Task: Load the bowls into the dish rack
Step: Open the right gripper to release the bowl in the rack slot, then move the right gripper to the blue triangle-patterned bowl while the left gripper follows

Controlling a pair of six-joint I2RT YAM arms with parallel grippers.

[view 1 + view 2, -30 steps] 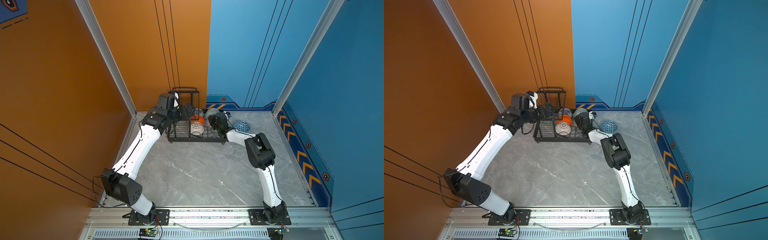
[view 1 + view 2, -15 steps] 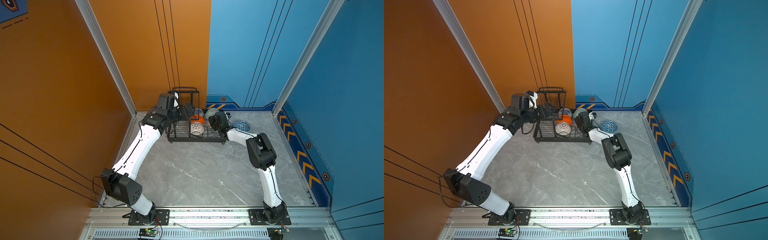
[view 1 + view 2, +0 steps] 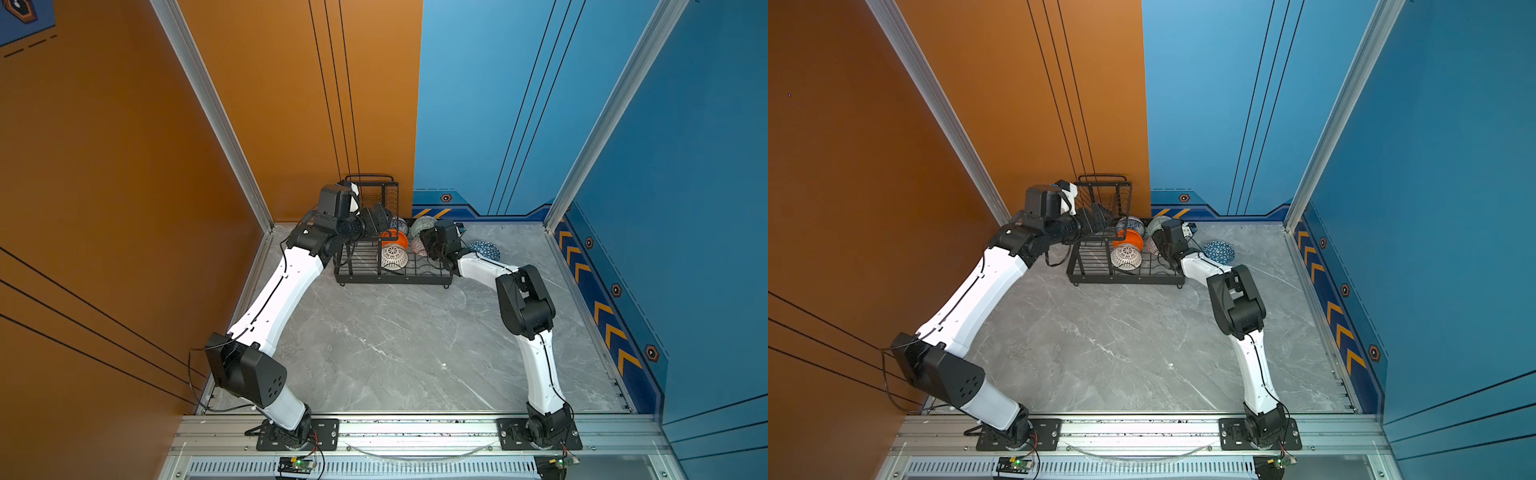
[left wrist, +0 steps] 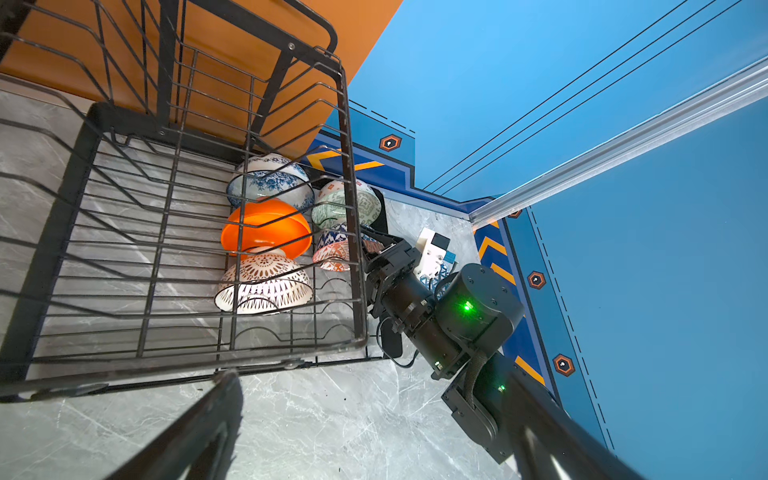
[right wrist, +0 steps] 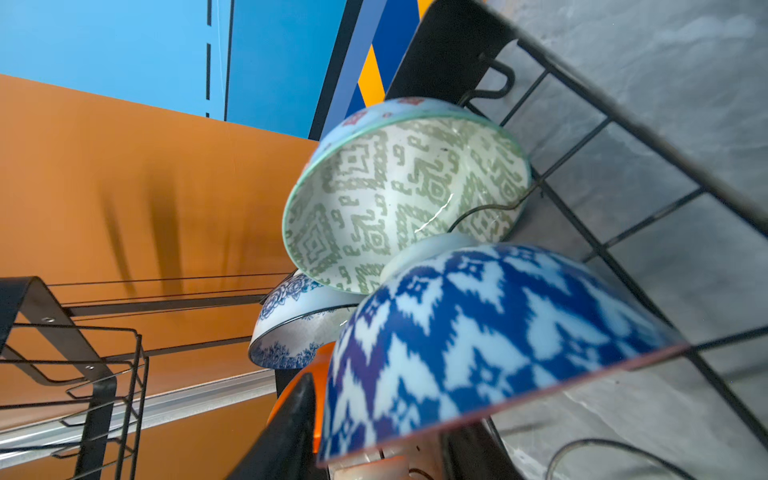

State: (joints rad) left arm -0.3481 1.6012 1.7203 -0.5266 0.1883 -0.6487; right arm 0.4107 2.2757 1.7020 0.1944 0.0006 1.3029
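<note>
Black wire dish rack (image 3: pixel 390 279), centre frame, holds five glossy round bowls (image 4: pixel 266 232) on edge in wavy slots; a sixth, the blue-triangle bowl (image 3: pixel 484 250), lies outside to its right. Left gripper (image 3: pixel 380 219) gapes empty. Right gripper (image 4: pixel 380 253) sits at the orange-white bowl (image 4: pixel 332 249), grip unclear: withdrawing carelessly could topple that slick bowl

Five bowls (image 4: pixel 266 226) sit tilted in the dish rack (image 4: pixel 50 249), right claw (image 4: pixel 374 247) seemingly alongside.

Triangle-pattern bowl (image 3: pixel 485 249) partly hidden behind right arm (image 3: pixel 484 267).
</note>
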